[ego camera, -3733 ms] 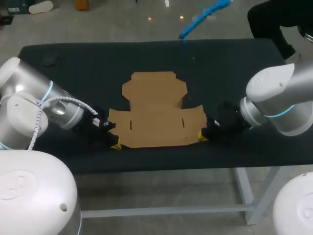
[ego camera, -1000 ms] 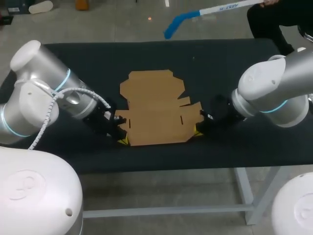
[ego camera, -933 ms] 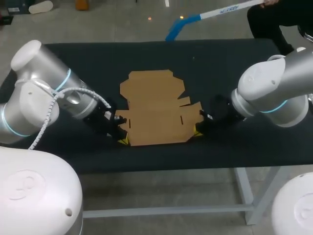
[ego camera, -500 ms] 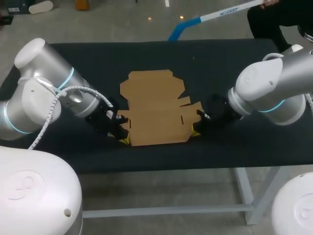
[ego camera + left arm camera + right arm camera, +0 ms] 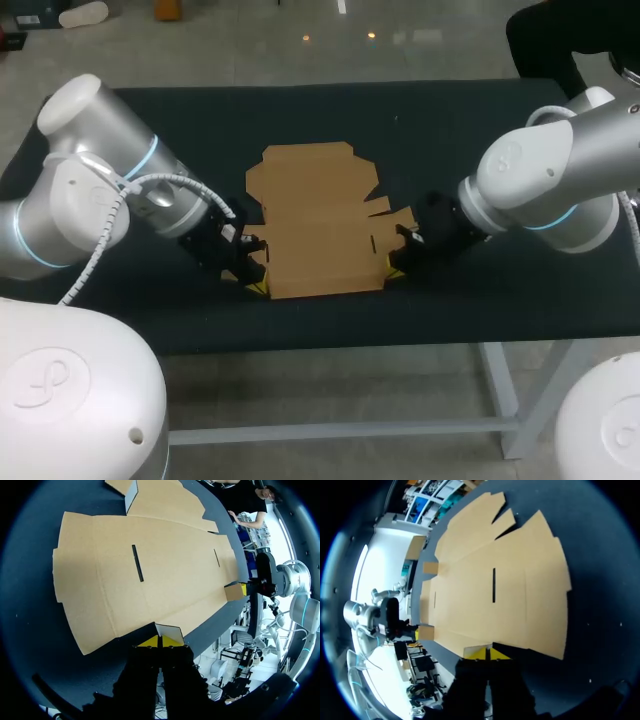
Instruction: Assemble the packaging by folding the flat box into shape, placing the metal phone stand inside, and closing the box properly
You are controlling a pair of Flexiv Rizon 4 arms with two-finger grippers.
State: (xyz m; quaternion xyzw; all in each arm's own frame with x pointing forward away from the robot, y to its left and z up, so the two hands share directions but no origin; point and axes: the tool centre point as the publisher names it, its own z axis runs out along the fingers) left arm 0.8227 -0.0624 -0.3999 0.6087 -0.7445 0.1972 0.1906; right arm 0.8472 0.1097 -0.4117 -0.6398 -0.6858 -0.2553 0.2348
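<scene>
table [image 5: 470, 120] | top: black cloth | legs [image 5: 499, 388]: pale metal, crossbar [image 5: 340, 430] between

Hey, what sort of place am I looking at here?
Probably a robotics lab or test bench: a left robot arm and a right robot arm reach in over a black-covered table, with a flat cardboard box lying unfolded between them.

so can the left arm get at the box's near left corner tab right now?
Probably yes: the left pincer sits right at that tab, which stands raised off the flat box; nothing lies between them.
</scene>
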